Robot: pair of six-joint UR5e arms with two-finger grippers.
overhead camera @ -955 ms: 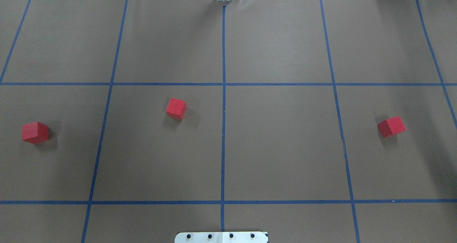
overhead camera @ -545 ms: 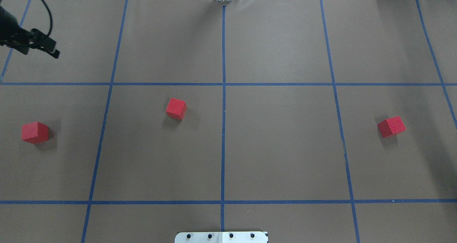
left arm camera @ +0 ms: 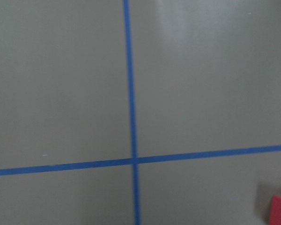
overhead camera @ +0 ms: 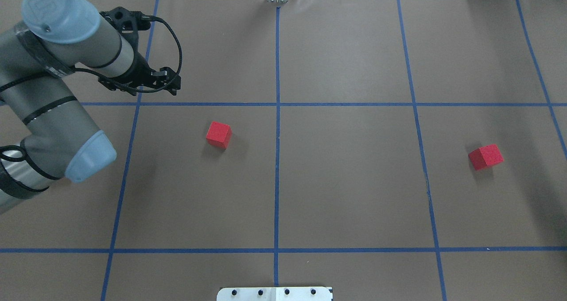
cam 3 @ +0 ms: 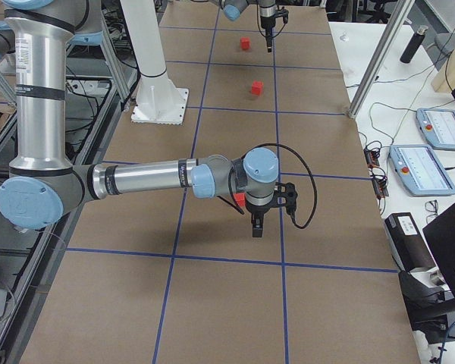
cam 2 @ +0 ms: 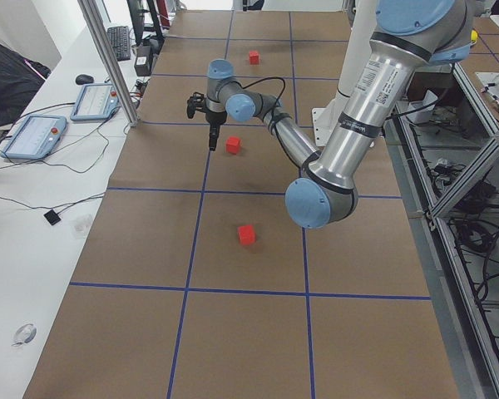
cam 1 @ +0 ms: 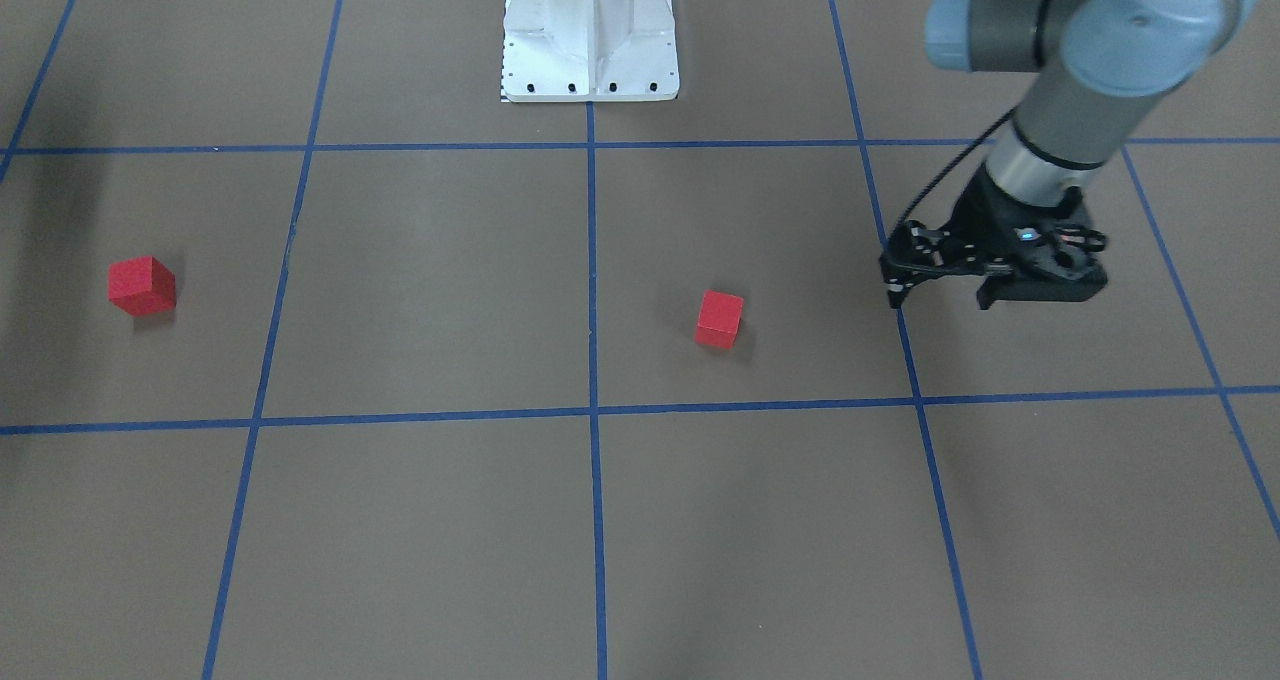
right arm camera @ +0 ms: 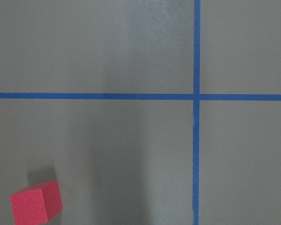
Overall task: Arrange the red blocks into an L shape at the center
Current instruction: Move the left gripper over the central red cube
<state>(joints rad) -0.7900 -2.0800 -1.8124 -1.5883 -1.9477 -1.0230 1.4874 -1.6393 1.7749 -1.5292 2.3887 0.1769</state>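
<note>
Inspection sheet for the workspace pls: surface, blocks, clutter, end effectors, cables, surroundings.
surface: brown paper with a blue tape grid; white base plate at the robot's edge.
blocks: three red, all apart, no L yet; middle block just left of the middle line, right block far right, left block far left, hidden by the arm in the overhead view.
clutter: nothing seen on the paper.
end effectors: left end effector open, empty, over the paper beyond the middle block; right end effector beside the right block, open or shut cannot be told.
cables: black cable looped at each wrist; more across the side bench.
surroundings: two control tablets on the side bench.
</note>
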